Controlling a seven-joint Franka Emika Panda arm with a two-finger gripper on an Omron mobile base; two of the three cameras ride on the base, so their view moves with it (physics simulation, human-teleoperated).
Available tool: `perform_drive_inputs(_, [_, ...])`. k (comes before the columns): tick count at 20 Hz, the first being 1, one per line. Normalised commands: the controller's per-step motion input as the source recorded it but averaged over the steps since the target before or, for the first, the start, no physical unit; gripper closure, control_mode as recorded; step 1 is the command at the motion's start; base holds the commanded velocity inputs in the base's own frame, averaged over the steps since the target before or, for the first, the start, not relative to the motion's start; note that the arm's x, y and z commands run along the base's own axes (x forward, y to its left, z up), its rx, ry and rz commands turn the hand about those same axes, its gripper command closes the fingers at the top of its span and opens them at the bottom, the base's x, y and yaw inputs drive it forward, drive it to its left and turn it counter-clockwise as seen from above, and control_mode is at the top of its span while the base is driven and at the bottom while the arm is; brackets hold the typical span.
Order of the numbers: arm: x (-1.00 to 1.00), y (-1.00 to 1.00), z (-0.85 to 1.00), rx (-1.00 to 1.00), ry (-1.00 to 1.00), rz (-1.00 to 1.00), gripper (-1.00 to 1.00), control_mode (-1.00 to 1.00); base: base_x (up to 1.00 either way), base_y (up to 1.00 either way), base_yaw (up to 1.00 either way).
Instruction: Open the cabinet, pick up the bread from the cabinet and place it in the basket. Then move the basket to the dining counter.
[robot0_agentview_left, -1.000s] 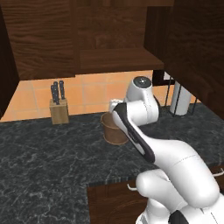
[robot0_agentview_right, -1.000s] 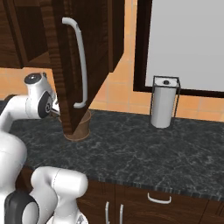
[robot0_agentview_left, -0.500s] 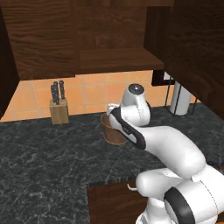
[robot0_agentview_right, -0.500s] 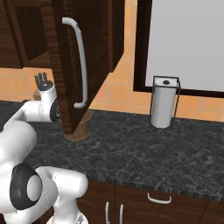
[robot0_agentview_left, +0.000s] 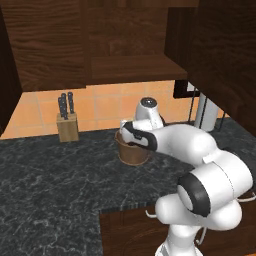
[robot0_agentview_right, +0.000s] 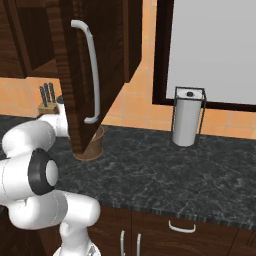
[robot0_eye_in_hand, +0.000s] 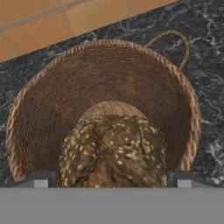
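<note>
Black-grey marbled countertop (robot0_agentview_left: 50, 185) runs under me, knife block (robot0_agentview_left: 67, 126) off by the orange tiles. Cabinet (robot0_agentview_right: 82, 75) door hangs open. My gripper (robot0_eye_in_hand: 113, 179) is clamped on the bread (robot0_eye_in_hand: 114, 151), holding it right above the basket (robot0_eye_in_hand: 48, 100), whose woven floor shows beneath.

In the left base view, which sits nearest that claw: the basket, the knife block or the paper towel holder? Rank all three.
1. Basket: right beneath the claw.
2. Knife block: to the left, by the tiled wall.
3. Paper towel holder: far right, against the wall.
</note>
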Motion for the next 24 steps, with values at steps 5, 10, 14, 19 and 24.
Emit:
perform_drive_inputs(5, [0.30, 0.00, -0.15, 0.00, 0.00, 0.00, 1.00, -1.00, 0.00, 0.00, 0.00])
perform_drive_inputs(10, [0.13, 0.00, -0.14, 0.00, 0.00, 0.00, 1.00, -1.00, 0.00, 0.00, 0.00])
perform_drive_inputs(14, [0.16, 0.00, -0.19, 0.00, 0.00, 0.00, 1.00, -1.00, 0.00, 0.00, 0.00])
perform_drive_inputs(19, [0.20, 0.11, -0.19, 0.00, 0.00, 0.00, 1.00, -1.00, 0.00, 0.00, 0.00])
perform_drive_inputs(24, [0.31, 0.07, -0.09, 0.00, 0.00, 0.00, 1.00, -1.00, 0.00, 0.00, 0.00])
